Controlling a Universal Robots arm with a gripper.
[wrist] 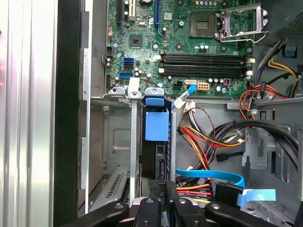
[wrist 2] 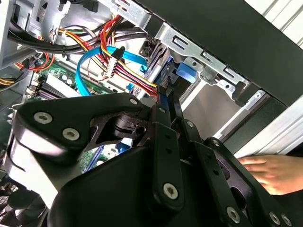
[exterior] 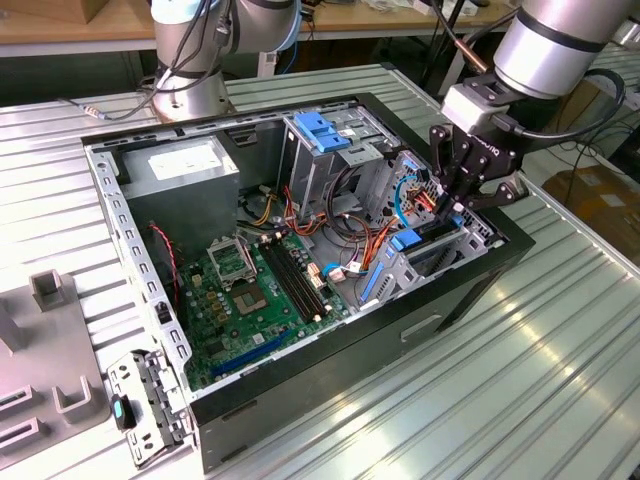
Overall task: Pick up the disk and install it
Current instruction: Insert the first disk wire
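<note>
Your bench [exterior: 560,380] of ribbed grey metal carried an open black computer case [exterior: 420,330], lying on its side with the lid off. Inside it you had a green circuit board [exterior: 265,290] on the floor of the case, a grey power box [exterior: 185,165] in the far corner, and a tall grey metal cage [exterior: 325,150] with a large blue latch [exterior: 318,128] on top. Bundles of red, orange and yellow wires [wrist: 208,137] and flat blue cables [wrist: 210,174] ran between them.

The disk [wrist: 156,142] stood on edge in a narrow metal bay [wrist: 135,142] at the case's front wall, at the exterior view's right. In the first wrist view it showed a dark body with a bright blue tab [wrist: 156,125] at its end, set between the bay's grey side plates.

Your pincer [exterior: 455,205] reached down into that corner, and in both wrist views its black fingers [wrist: 165,205] were clenched on the disk's near edge. A person's hand [wrist 2: 272,172] lay on the bench just outside the case.
</note>
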